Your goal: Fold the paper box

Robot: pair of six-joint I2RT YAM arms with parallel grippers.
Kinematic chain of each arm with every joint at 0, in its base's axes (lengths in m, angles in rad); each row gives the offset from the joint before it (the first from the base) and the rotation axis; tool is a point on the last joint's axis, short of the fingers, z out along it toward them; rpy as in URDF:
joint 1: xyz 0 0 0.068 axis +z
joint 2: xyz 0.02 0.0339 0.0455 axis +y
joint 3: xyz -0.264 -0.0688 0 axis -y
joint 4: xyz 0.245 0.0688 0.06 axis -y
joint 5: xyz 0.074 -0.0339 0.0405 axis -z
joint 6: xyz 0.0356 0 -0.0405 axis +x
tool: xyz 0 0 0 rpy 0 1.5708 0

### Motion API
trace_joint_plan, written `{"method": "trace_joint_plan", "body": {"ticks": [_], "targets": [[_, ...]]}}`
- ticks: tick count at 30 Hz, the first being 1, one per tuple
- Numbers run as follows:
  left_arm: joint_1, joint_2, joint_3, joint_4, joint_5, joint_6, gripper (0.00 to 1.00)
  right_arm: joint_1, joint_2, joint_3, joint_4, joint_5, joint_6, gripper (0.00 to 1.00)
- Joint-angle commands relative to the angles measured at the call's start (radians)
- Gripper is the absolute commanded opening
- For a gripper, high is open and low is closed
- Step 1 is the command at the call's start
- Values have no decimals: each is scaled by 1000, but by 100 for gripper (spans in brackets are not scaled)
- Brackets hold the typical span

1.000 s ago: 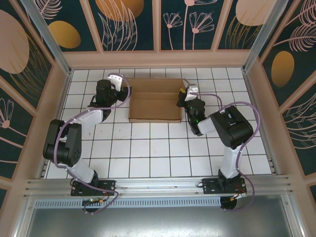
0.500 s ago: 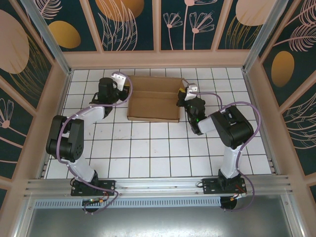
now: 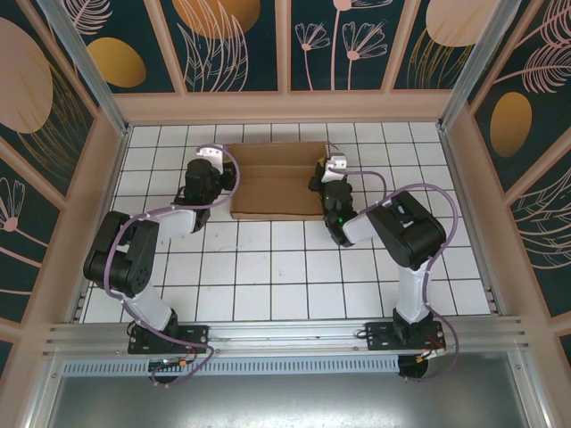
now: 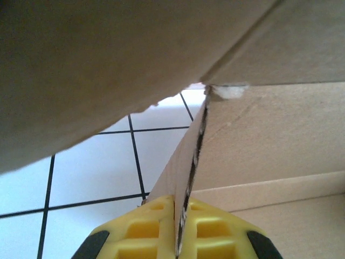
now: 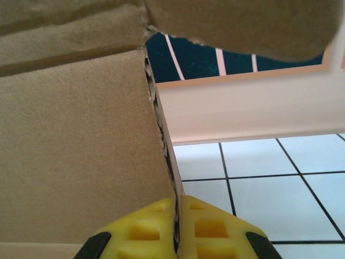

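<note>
From above, a shallow plain brown cardboard box sits near the middle of the far edge of the white tiled table. The left gripper is at its left wall and the right gripper at its right wall.

At the left wrist, the left gripper has its yellow fingers pressed together on the box's upright side wall.

At the right wrist, the right gripper has its yellow fingers pinching the thin edge of the box's wall, tiles beyond.
</note>
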Motion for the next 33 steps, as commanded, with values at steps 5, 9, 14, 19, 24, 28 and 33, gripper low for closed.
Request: {"method": "trace_joint_plan", "body": {"ticks": [5, 9, 14, 19, 24, 28, 33], "targets": [[-45, 2, -109, 71, -11, -159, 0, 68, 33, -38, 147, 68, -9, 0], [-48, 1, -144, 82, -18, -202, 0, 70, 9, -58, 110, 61, 9, 0], [-47, -24, -165, 64, -28, -230, 0, 84, -56, -79, -12, 6, 20, 0], [-52, -68, -206, 76, -15, -274, 0, 88, -136, -122, -128, -53, 119, 1], [-59, -87, -244, 88, -15, -301, 0, 103, -142, -187, -114, -56, 172, 3], [-62, -75, -258, 88, -17, -311, 0, 113, -112, -202, -114, -40, 226, 5], [-61, -80, -279, 88, -37, -324, 0, 157, -72, -209, -89, 57, 264, 7]]}}
